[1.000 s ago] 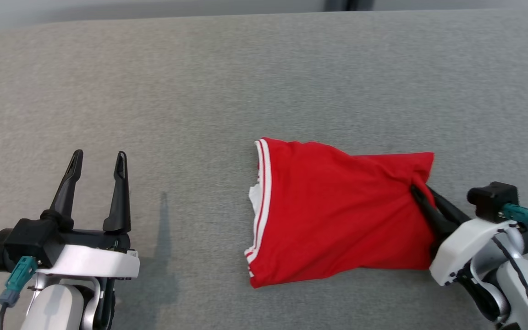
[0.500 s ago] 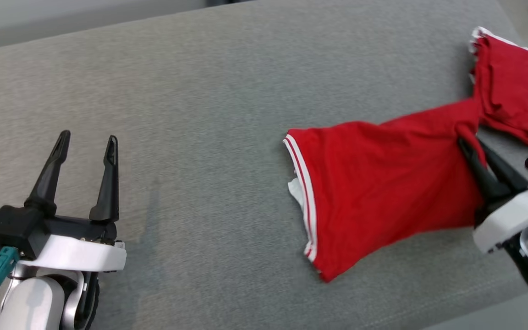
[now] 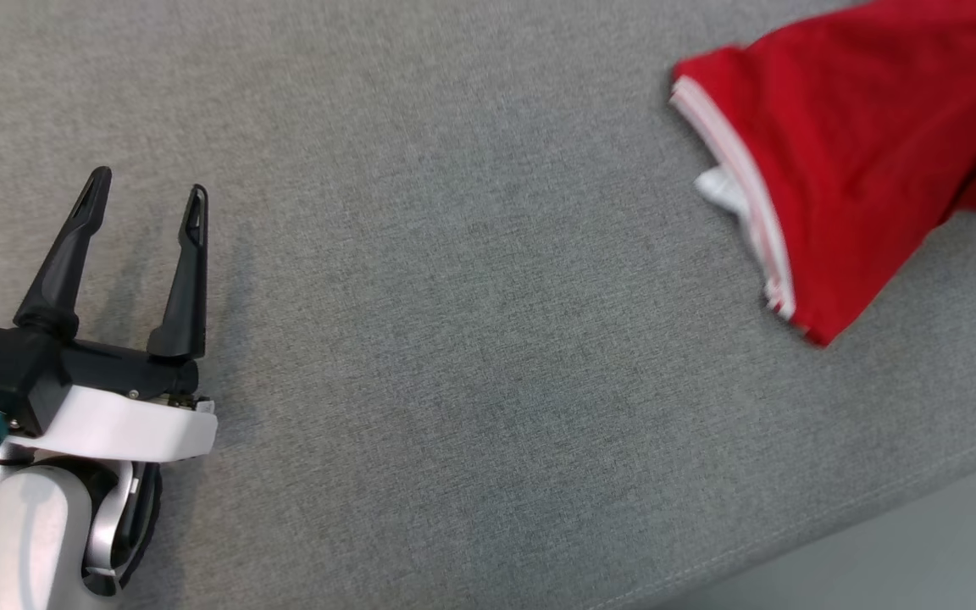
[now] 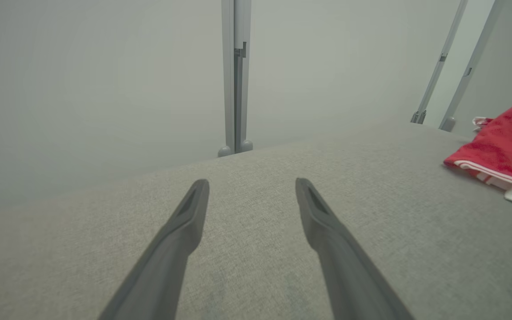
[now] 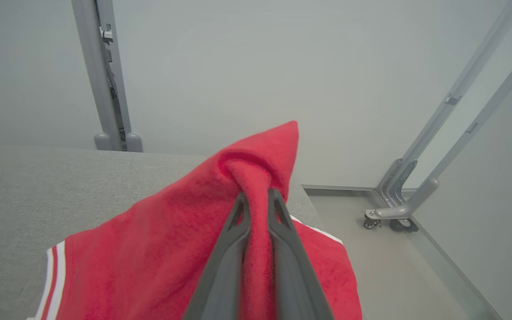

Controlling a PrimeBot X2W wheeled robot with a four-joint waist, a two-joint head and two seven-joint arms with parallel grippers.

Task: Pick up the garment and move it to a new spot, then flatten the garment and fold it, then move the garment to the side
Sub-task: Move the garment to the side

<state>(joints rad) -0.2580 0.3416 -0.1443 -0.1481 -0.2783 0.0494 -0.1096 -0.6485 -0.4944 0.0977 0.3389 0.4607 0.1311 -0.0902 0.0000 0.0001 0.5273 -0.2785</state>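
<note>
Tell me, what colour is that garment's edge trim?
White stripes on the red garment, clearest in the right wrist view.

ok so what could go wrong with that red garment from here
1. The right gripper pinches just a small bunched fold of the garment, so it could slip free.
2. The garment sits by the edge of the grey surface; it may slide off toward the floor.

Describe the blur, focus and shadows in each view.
Head view: the red garment is smeared by motion, its white stripes soft; the left gripper is crisp and casts a faint shadow on the grey surface. Left wrist view: the fingers go soft near the lens. Right wrist view: even light, no glare; the right gripper blurs toward the bottom edge.
</note>
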